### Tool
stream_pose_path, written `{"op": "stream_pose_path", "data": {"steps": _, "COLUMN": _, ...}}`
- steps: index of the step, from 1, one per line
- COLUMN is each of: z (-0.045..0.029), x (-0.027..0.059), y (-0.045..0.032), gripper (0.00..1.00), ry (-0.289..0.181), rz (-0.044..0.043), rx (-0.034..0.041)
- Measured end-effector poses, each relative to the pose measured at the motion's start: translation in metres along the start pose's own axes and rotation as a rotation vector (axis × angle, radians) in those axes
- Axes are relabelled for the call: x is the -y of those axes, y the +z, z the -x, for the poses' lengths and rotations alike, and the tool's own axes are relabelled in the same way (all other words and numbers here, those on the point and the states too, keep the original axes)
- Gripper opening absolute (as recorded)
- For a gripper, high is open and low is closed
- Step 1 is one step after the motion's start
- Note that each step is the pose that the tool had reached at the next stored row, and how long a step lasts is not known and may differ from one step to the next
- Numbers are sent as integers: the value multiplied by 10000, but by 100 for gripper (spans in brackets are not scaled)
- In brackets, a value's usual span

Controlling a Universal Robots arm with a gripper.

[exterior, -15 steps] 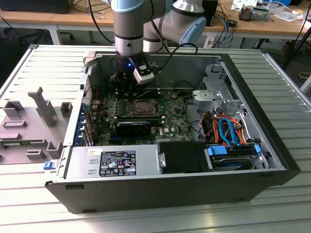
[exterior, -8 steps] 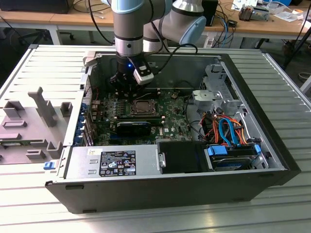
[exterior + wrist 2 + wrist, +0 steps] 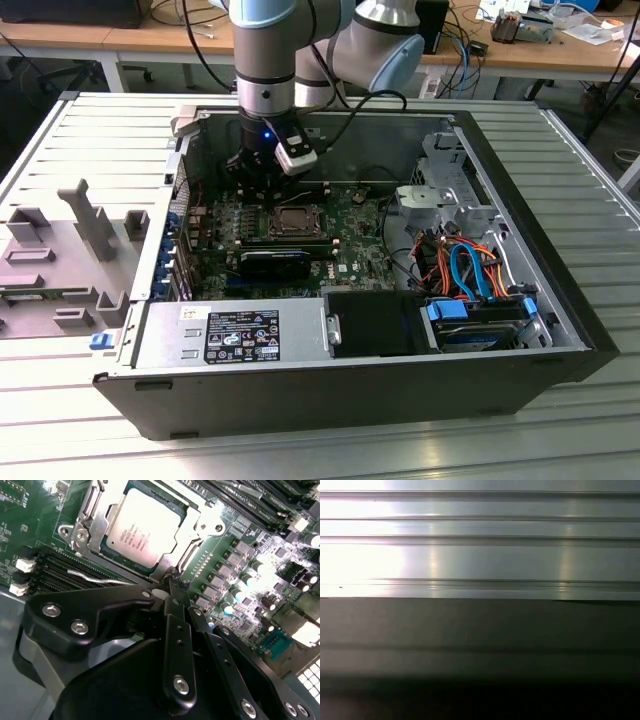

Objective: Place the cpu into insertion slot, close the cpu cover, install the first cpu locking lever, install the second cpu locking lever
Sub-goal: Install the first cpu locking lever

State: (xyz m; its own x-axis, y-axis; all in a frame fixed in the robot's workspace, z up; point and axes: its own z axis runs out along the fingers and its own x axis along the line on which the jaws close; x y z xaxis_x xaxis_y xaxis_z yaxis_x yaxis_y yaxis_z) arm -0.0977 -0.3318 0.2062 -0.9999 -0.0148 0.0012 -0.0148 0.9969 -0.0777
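The cpu [image 3: 142, 525] lies flat in the insertion slot [image 3: 297, 222], its silvery top facing up. The cpu cover [image 3: 202, 522] is down over it, framing the chip through its window. One thin silvery locking lever [image 3: 95, 577] stretches along the socket's edge above the memory slots and ends near my fingertips. A second lever [image 3: 92, 500] runs along another side of the socket. My gripper [image 3: 172, 580] hangs just off a corner of the socket with its black fingers [image 3: 177, 630] together. In the exterior view the gripper [image 3: 262, 195] is inside the case, at the socket's left.
Long black memory slots [image 3: 50, 572] and a black card [image 3: 275, 262] flank the socket. A power supply [image 3: 235, 335] and a drive bay with blue and orange cables [image 3: 470, 275] fill the case front. A grey fixture [image 3: 60, 250] sits outside at the exterior view's left. Ribbed metal table [image 3: 480, 555].
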Motion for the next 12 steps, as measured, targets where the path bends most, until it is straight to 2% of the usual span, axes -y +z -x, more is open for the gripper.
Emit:
{"op": "stream_pose_path", "data": {"steps": 2, "z": -3, "x": 8, "y": -67, "gripper": 11, "ry": -1, "rz": -10, "rx": -13}}
{"op": "stream_pose_path", "data": {"steps": 4, "z": -3, "x": 9, "y": -91, "gripper": 11, "ry": 1, "rz": -10, "rx": -13}}
{"op": "stream_pose_path", "data": {"steps": 7, "z": -4, "x": 13, "y": -90, "gripper": 11, "ry": 1, "rz": -11, "rx": -14}}
{"op": "stream_pose_path", "data": {"steps": 12, "z": -3, "x": 11, "y": -32, "gripper": 11, "ry": -92, "rz": -12, "rx": -8}}
